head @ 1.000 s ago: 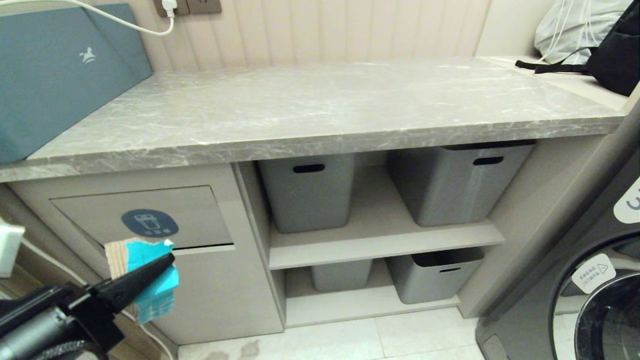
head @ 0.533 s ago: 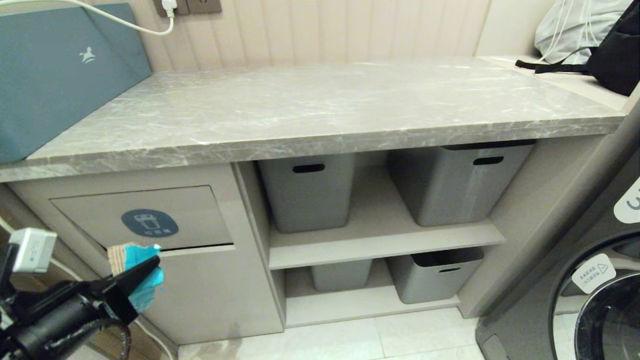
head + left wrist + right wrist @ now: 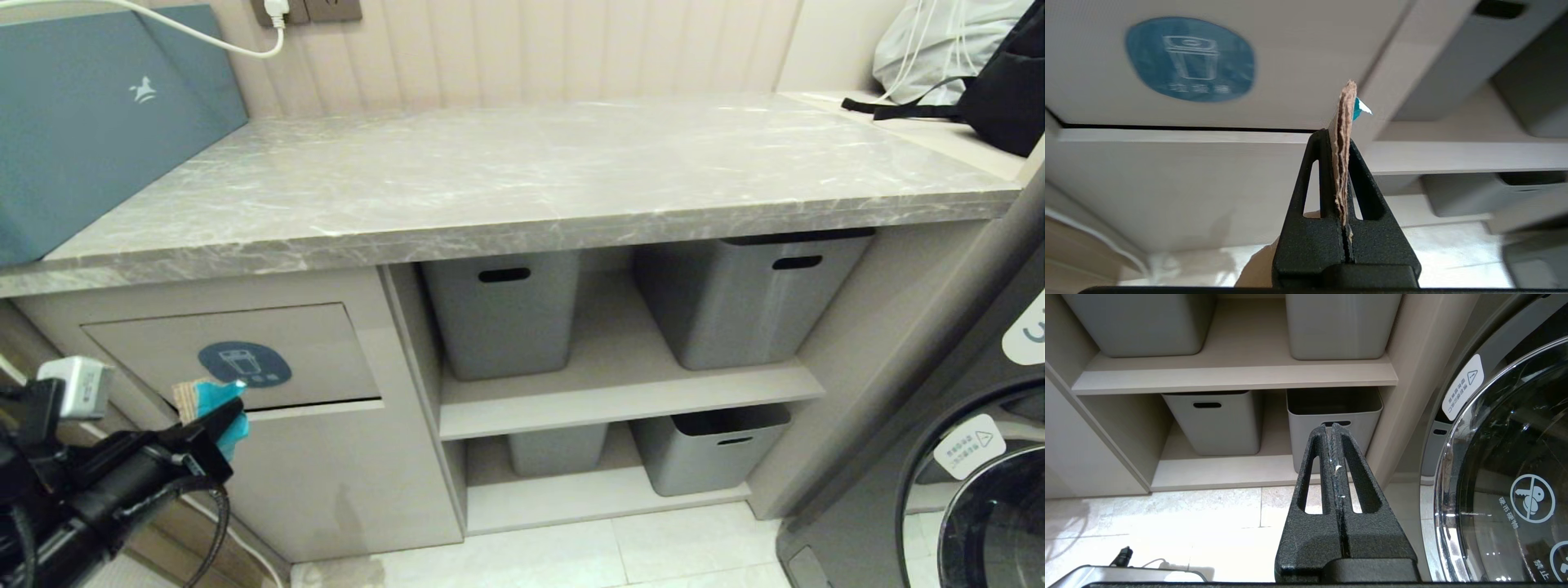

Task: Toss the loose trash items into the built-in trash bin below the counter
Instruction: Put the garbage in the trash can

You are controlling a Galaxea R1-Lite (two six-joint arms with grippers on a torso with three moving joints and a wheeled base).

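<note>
My left gripper is shut on a torn cardboard scrap with a turquoise face, held edge-up. The scrap's top edge is close to the lower edge of the bin flap, just under the round blue sticker. In the left wrist view the scrap sticks out past the fingertips in front of the flap, near its dark bottom gap. The grey marble counter carries no scraps. The other scraps are out of view. My right gripper is shut and empty, in the air in front of the shelves.
Grey plastic bins stand on the open shelves right of the flap. A teal box sits on the counter's left end. A washing machine is at the right, a black bag at the far right.
My left gripper has carried the scrap down and forward to the flap's lower edge. The right arm has not moved.
</note>
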